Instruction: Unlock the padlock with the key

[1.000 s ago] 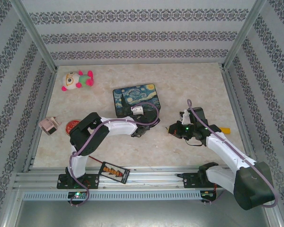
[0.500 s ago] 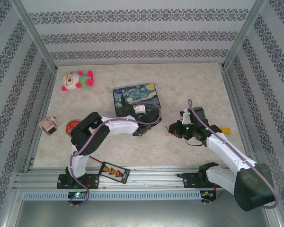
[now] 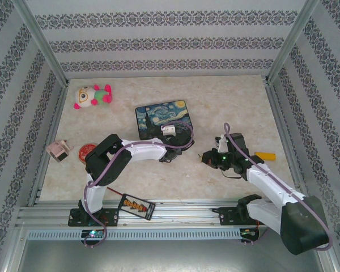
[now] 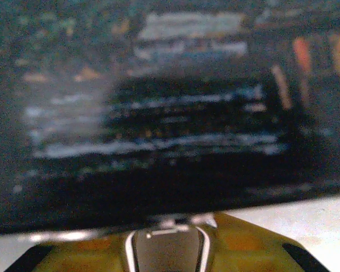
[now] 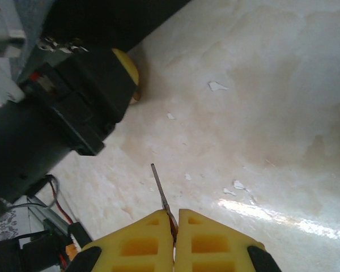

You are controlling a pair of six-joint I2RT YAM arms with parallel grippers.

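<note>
My right gripper [image 5: 174,218] is shut on the key [image 5: 160,190], whose thin metal blade sticks out ahead over the pale table. The top view has this gripper [image 3: 207,157] just right of my left gripper [image 3: 169,154], with a gap between them. The left gripper's black body [image 5: 62,113] and one yellow finger [image 5: 127,68] lie ahead of the key. In the blurred left wrist view, the yellow fingers [image 4: 255,246] clamp a small grey-brown piece with silvery edges, apparently the padlock [image 4: 167,249]. The left gripper sits at the starry-night tin box [image 3: 161,118], at its near edge.
A plush toy [image 3: 92,95] lies far left. A pink block [image 3: 59,150] and a red disc [image 3: 87,151] sit beside the left arm. An orange piece [image 3: 266,156] lies right of the right arm. A black device with orange buttons [image 3: 137,206] rests on the near rail.
My right gripper has stayed almost in place with the key, though more of the orange piece shows. The left arm has barely moved.
</note>
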